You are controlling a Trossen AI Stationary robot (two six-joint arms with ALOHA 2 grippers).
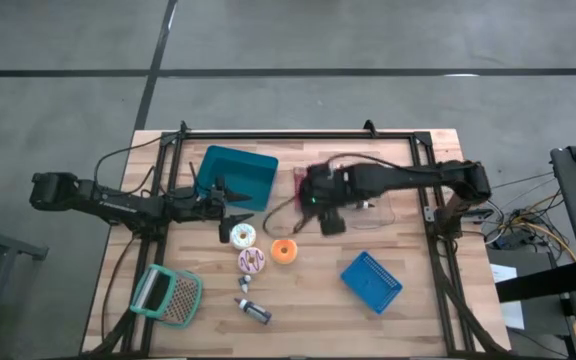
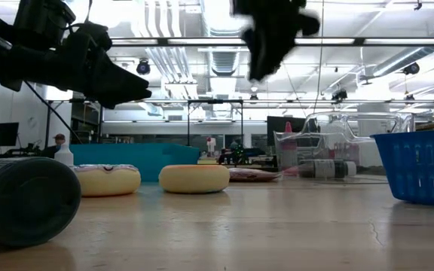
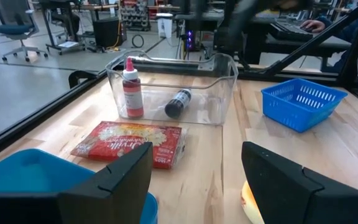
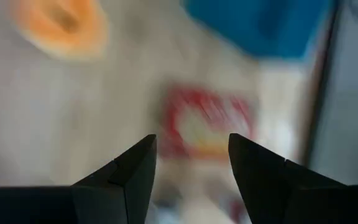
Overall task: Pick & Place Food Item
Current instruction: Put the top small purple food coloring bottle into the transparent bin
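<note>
Red food packet [image 3: 131,144] on table, both arms' fingers parted, holding nothing

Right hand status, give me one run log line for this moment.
right hand: open, empty | above red snack packet | left hand: open, empty, beside teal bin

Robotics lab or workshop: exposed ceiling ducts [image 2: 224,56], strip lights, concrete floor [image 1: 68,60], office chair [image 3: 18,28], equipment benches.

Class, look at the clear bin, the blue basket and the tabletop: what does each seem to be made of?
Clear bin: transparent, glossy plastic; its contents show through. Blue basket: probably moulded plastic, with perforated walls. Tabletop: pale wood, with visible plank seams and grain.
</note>
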